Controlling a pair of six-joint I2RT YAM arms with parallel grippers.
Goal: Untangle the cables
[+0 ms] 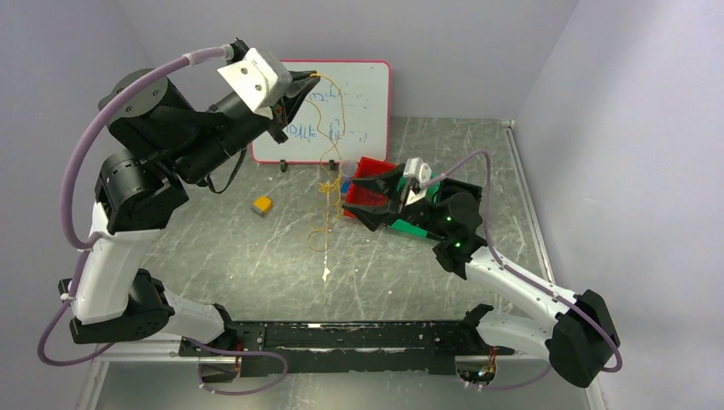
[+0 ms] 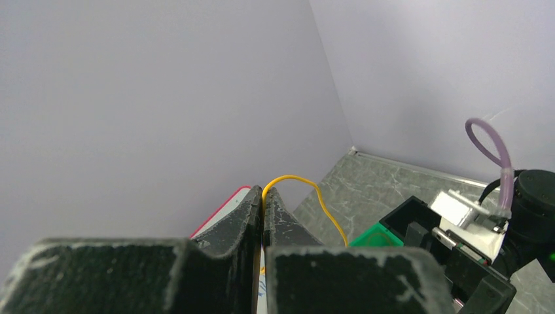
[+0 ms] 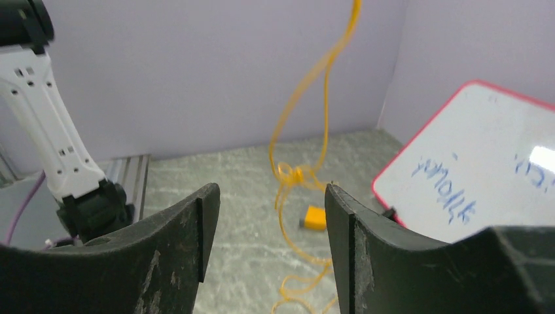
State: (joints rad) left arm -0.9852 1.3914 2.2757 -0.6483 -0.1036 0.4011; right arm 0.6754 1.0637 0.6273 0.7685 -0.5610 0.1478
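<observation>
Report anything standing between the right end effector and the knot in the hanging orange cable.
Nothing visible does. The open right end effector directly faces the knot in the thin orange cable, with the grey marbled table behind it. The shut left end effector holds the cable's top end, well above.

A thin yellow cable (image 3: 292, 174) hangs slack from the left gripper (image 2: 263, 193), which is high at the far left with its jaws pinched on it. The cable runs down to loose loops on the middle of the table (image 1: 256, 265) and bars the way from left to right through the centre. Just right of it stand a red box (image 1: 376, 168) and a green box (image 1: 410, 228). From above, the right gripper (image 3: 271, 190) overlaps them, with an open gap between its jaws. A whiteboard (image 1: 359, 102) closes the far side. Left of the cable only a small yellow block (image 1: 262, 205) lies in the way. The near strip and the far right corner offer open room.
</observation>
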